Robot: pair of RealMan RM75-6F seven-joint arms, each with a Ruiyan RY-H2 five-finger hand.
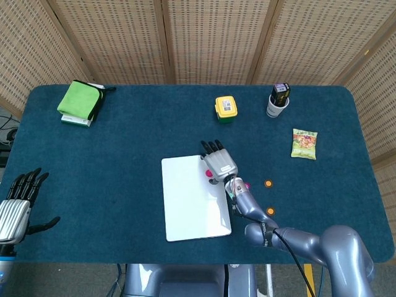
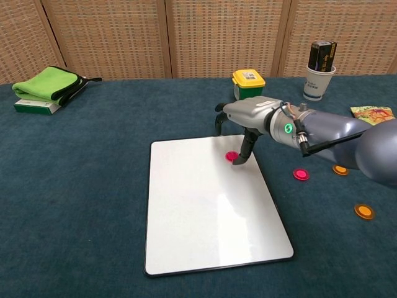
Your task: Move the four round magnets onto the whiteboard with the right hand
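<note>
The whiteboard lies flat in the middle of the blue table. A pink round magnet rests on its upper right part. My right hand hovers over that corner; one fingertip touches the magnet's right edge while the other fingers stand raised and apart. On the cloth to the right of the board lie a second pink magnet and two orange magnets. My left hand hangs open at the near left edge.
A yellow box sits behind the board. A paper cup with a dark pack stands at the back right, a snack packet to its right. A folded green cloth lies at the back left.
</note>
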